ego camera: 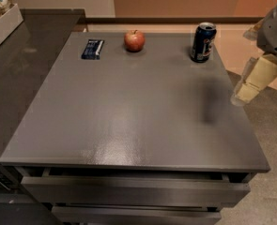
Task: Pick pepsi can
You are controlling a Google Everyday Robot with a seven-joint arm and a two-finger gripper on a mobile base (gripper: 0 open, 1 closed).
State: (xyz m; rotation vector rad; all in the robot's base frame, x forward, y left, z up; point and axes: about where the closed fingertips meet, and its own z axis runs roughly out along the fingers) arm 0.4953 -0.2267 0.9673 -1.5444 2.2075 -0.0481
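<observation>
The pepsi can (203, 42) is dark blue with a silver top rim and stands upright near the far right corner of the grey table (138, 107). My gripper (253, 80) hangs at the right edge of the view, beyond the table's right side, nearer to me than the can and to its right. It touches nothing and holds nothing. Its shadow falls on the tabletop in front of the can.
A red apple (134, 41) stands at the far middle of the table. A flat dark blue packet (92, 49) lies to its left. A dark counter (25, 69) with a white box (2, 22) adjoins the left side. Drawers (133, 191) sit below the front edge.
</observation>
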